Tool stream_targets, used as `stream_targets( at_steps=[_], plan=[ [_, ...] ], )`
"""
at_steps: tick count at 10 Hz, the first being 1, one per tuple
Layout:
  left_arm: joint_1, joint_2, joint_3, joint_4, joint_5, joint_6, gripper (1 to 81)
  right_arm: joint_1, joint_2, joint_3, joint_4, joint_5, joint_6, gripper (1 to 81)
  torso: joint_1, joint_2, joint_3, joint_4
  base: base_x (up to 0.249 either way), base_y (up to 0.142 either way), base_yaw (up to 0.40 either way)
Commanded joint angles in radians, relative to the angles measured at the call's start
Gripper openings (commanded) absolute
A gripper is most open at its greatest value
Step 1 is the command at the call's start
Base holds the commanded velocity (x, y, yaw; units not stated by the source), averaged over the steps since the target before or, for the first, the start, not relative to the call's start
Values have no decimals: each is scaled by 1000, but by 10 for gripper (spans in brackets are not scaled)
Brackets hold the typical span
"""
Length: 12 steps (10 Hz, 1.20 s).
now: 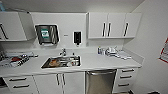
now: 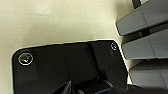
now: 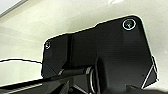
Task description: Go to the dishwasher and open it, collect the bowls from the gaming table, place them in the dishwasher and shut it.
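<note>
Dishwasher (image 1: 100,81) under the tabletop's (image 1: 105,63) right end is shut, so every step remains; claw states cannot be told.

Both wrists show their dark mounting plates — the end effector fingers cannot be made out in either view.

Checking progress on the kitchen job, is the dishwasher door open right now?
No, the dishwasher under the counter shows its steel front upright and shut.
</note>
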Motion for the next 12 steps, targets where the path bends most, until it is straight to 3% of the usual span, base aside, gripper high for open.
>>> stream_targets(
  at_steps=[1, 12],
  plan=[
    [-42, -11, 11, -2, 48, 5, 811, 28, -15, 9, 8, -52, -4, 811, 0, 0, 0, 0, 139, 0, 0],
    [-42, -10, 11, 0, 48, 5, 811, 32, -14, 9, 8, -54, -4, 811, -2, -2, 1, 0, 141, 0, 0]
  ],
)
